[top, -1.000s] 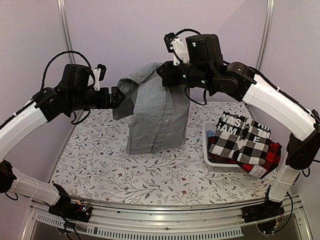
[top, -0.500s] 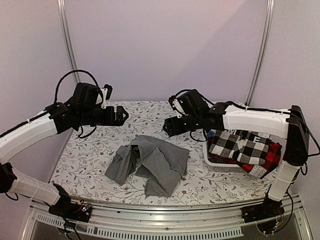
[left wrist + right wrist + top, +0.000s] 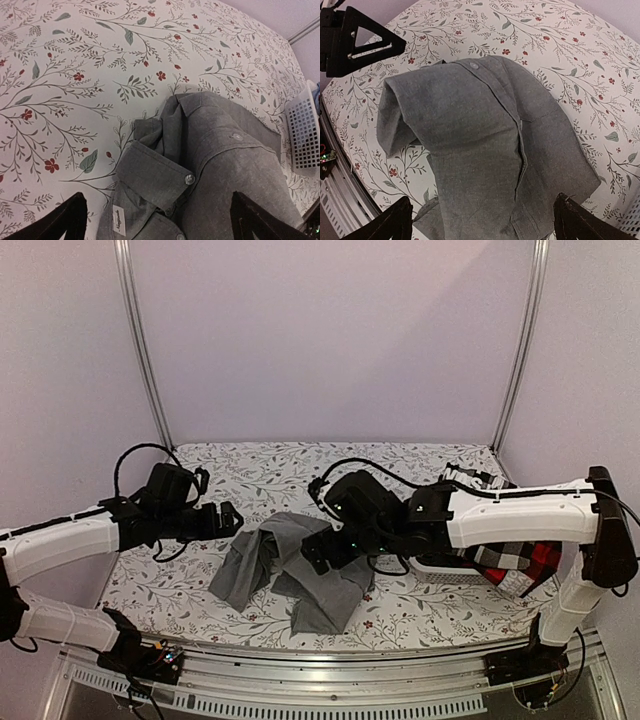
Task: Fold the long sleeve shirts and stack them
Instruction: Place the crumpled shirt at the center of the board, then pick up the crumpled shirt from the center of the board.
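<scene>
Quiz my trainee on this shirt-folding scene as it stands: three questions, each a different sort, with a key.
1. Short answer: what holds the checked shirts?
2. Multiple choice: the grey shirt is A) hanging from both grippers, B) crumpled on the table, C) in the basket.
3. True or false: the right gripper is shut on a sleeve.
Key: 1. The white basket at the table's right. 2. B. 3. False: it is open, above the shirt, holding nothing.
</scene>
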Available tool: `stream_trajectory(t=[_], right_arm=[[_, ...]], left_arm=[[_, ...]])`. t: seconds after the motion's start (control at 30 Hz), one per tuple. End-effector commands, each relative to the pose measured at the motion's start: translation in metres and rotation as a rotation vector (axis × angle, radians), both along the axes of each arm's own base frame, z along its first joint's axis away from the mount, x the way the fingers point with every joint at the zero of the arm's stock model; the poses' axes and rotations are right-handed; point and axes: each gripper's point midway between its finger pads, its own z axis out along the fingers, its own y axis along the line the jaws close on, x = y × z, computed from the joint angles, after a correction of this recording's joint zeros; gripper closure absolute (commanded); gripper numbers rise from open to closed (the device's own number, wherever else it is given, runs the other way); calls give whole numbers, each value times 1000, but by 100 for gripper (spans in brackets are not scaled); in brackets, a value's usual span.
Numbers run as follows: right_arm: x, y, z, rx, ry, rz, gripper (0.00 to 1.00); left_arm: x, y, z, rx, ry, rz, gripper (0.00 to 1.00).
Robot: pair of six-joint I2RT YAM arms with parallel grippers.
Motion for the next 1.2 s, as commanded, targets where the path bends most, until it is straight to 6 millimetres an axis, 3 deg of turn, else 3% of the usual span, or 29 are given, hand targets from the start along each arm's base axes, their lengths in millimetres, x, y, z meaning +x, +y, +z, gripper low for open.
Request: stream_trajectory(t=[0.0, 0.23, 0.67, 0.87, 1.03, 1.17], right_arm=[[-6, -16, -29, -83, 18, -29, 3], [-13, -20, -48, -91, 42, -15, 3], [-1, -25, -53, -132, -12, -58, 3], [-4, -28, -51, -139, -10, -50, 3], [-15, -27, -43, -152, -6, -16, 3], [-36, -22, -41, -175, -5, 27, 3]], left_arm=[[-4, 2, -4, -90, -3, 53, 0], [-16, 10, -35, -60, 76, 79, 0], [-33, -14, -81, -14, 182, 22, 6], [-34, -26, -82, -30, 187, 0, 20], [-37, -24, -80, -18, 192, 6, 33], [-48, -10, -69, 7, 202, 33, 29]])
